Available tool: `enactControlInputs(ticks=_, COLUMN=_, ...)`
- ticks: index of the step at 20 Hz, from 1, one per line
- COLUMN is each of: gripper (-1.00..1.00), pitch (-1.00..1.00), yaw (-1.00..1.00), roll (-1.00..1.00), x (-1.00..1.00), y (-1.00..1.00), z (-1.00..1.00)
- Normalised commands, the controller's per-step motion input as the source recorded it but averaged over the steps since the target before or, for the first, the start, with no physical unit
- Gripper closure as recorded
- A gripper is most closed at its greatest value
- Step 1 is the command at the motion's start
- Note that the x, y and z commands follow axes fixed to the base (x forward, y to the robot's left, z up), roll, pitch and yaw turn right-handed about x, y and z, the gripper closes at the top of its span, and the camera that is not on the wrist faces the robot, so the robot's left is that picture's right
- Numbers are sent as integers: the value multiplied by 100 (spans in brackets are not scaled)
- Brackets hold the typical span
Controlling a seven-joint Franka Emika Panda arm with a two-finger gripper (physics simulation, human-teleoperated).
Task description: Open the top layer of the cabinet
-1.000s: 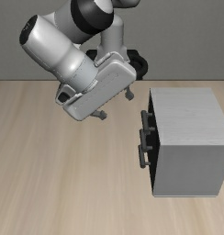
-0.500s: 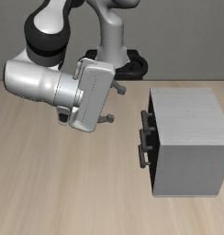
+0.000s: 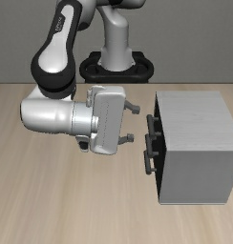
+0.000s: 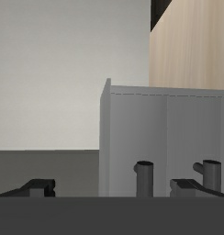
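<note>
A grey cabinet (image 3: 197, 143) stands on the wooden floor at the exterior view's right, its front face turned toward the exterior view's left. Dark handles (image 3: 151, 145) stick out of that front face. My gripper (image 3: 134, 123) lies level, fingers pointing at the cabinet front, a short gap away from the handles. The fingers stand open with nothing between them. In the wrist view the cabinet front (image 4: 169, 124) lies ahead of my gripper (image 4: 114, 188), with two dark handle posts (image 4: 144, 174) close in front of the fingertips (image 4: 36, 186).
The robot's black base (image 3: 116, 65) stands behind, against a grey wall. Bare wooden floor (image 3: 52, 200) spreads across the exterior view's left and front. The arm's white forearm (image 3: 56, 114) stretches out level, leftward of the hand.
The arm has swung down and my hand has turned level. The fingers now point at the cabinet front and stand closer to the handles than before.
</note>
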Motion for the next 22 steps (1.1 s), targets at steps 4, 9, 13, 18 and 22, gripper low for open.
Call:
enactControlInputs(ticks=4, gripper=-100, pitch=0, yaw=0, roll=0, x=0, y=50, z=-50)
enactControlInputs(ticks=9, gripper=-100, pitch=0, yaw=0, roll=0, x=-60, y=20, z=-20)
enactControlInputs(ticks=13, gripper=100, pitch=0, yaw=0, roll=0, x=0, y=0, z=-50)
enactControlInputs(ticks=18, gripper=100, pitch=0, yaw=0, roll=0, x=0, y=0, z=0)
enactControlInputs(ticks=22, gripper=100, pitch=0, yaw=0, roll=0, x=0, y=-25, z=0)
